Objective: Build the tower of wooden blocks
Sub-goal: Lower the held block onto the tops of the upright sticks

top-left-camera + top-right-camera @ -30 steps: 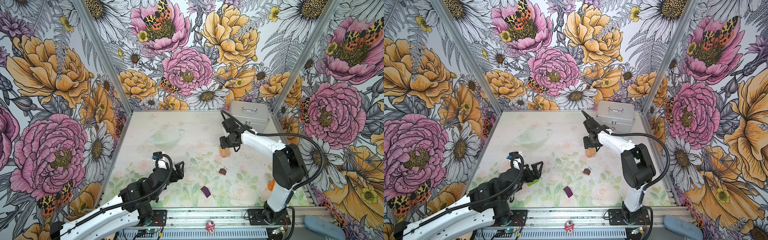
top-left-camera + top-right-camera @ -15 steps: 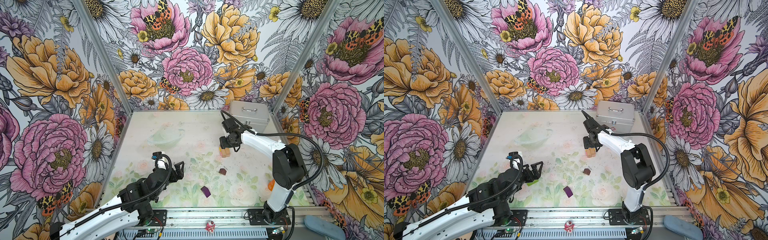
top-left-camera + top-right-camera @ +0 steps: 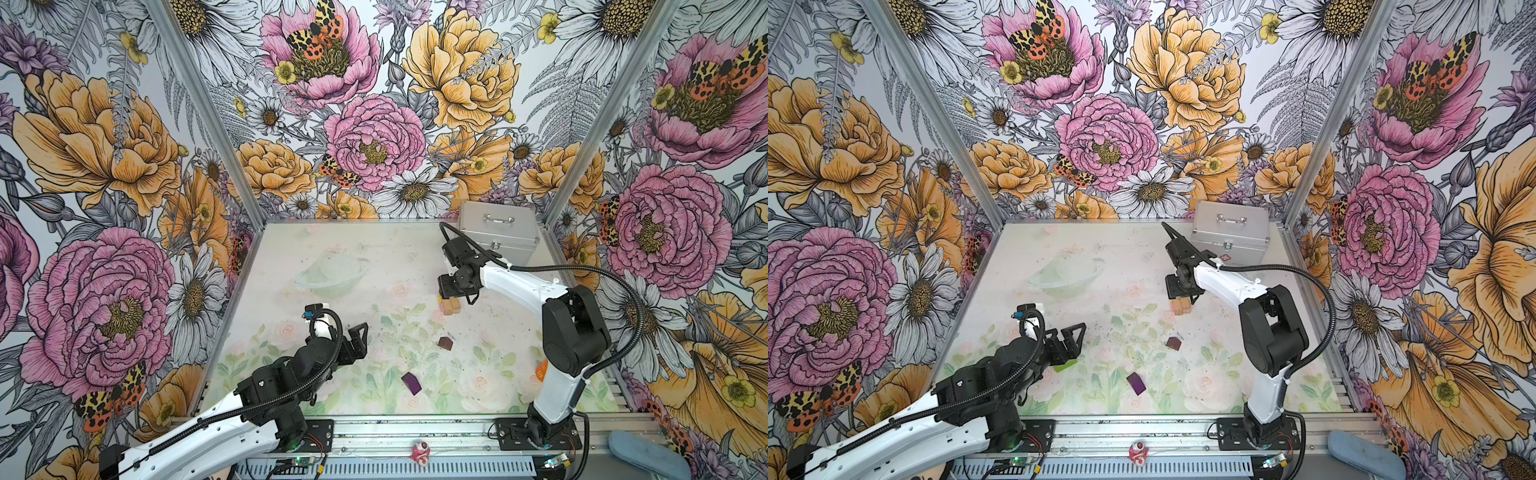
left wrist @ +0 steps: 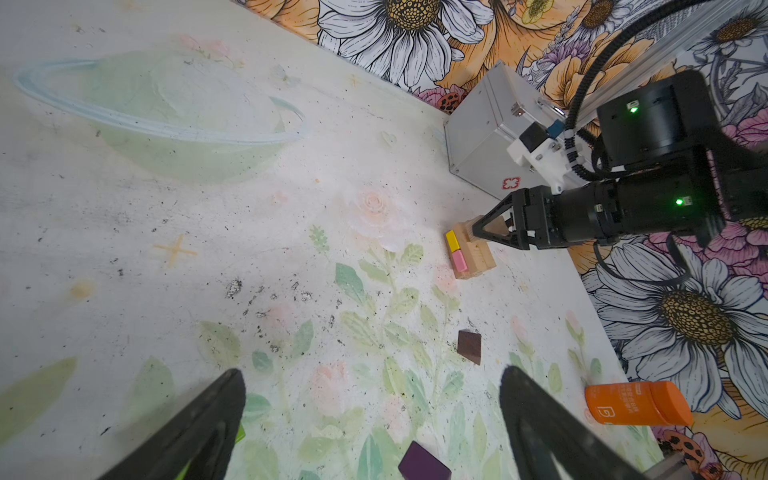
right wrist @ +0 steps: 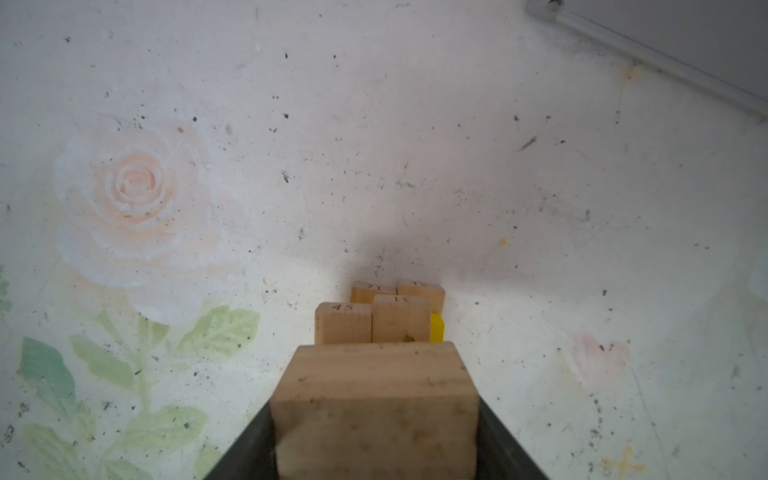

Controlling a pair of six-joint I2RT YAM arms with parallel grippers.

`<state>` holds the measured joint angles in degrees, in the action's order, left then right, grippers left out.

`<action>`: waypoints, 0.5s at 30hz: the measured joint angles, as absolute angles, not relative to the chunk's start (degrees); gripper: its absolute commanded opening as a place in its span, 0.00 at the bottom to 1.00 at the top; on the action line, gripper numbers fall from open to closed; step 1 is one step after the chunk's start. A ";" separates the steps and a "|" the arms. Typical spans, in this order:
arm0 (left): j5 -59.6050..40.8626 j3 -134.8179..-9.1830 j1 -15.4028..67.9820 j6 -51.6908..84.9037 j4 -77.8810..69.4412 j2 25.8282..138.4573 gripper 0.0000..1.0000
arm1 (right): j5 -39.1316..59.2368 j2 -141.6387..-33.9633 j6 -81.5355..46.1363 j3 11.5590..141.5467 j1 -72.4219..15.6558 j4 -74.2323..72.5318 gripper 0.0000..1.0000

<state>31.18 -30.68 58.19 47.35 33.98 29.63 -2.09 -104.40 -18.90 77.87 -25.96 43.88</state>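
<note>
Your right tool (image 3: 450, 291) clamps 1 tan block (image 5: 374, 409) over the wood block tower (image 4: 471, 254) beside the silver case (image 3: 498, 232), apparently aligning the next crossed layer. Your left tool (image 3: 355, 340) hangs wide open, empty.

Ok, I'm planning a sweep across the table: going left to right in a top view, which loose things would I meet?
Green block → purple block → dark-brown block → silver case.

Tan block (image 5: 343, 322) end face: number 45
Silver case (image 4: 484, 139) front: red cross sign
Orange bottle (image 4: 638, 404): white print, unreadable
</note>
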 measured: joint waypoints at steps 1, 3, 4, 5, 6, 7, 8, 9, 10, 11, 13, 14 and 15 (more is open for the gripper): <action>31.18 -30.68 58.19 47.35 33.98 29.63 0.97 | -2.04 -104.49 -18.90 77.87 -25.98 43.88 0.43; 31.18 -30.63 58.19 47.35 33.98 29.63 0.97 | -2.02 -104.60 -18.90 77.87 -26.06 43.88 0.43; 31.14 -30.63 58.13 47.35 33.98 29.63 0.97 | -1.98 -104.64 -18.90 77.87 -26.06 43.88 0.43; 31.05 -30.63 58.04 47.35 33.98 29.63 0.97 | -1.87 -104.73 -18.90 77.87 -26.06 43.88 0.43; 31.03 -30.63 57.93 47.35 33.98 29.63 0.97 | -1.85 -104.81 -18.90 77.87 -26.06 43.88 0.43; 31.03 -30.63 57.87 47.37 33.98 29.63 0.97 | -1.83 -104.92 -18.90 77.87 -26.06 43.88 0.43; 31.03 -30.63 57.87 47.35 33.98 29.63 0.97 | -1.83 -105.01 -18.90 77.87 -26.06 43.88 0.43; 31.00 -30.63 57.87 47.35 33.98 29.63 0.97 | -1.85 -105.12 -18.90 77.87 -26.06 43.88 0.43; 31.00 -30.59 57.87 47.35 33.98 29.61 0.97 | -1.85 -105.25 -18.90 77.87 -26.06 43.88 0.43; 31.00 -30.52 57.87 47.35 33.98 29.47 0.97 | -1.83 -105.32 -18.90 77.91 -26.06 43.88 0.43; 30.98 -30.33 57.84 47.35 33.98 29.06 0.97 | -1.85 -105.45 -18.90 78.06 -26.06 43.90 0.43; 30.98 -30.30 57.84 47.35 34.02 28.86 0.97 | -1.85 -105.54 -18.90 78.19 -26.06 43.88 0.43; 30.98 -30.28 57.84 47.35 33.98 28.69 0.97 | -1.85 -105.60 -18.90 78.30 -26.06 43.86 0.43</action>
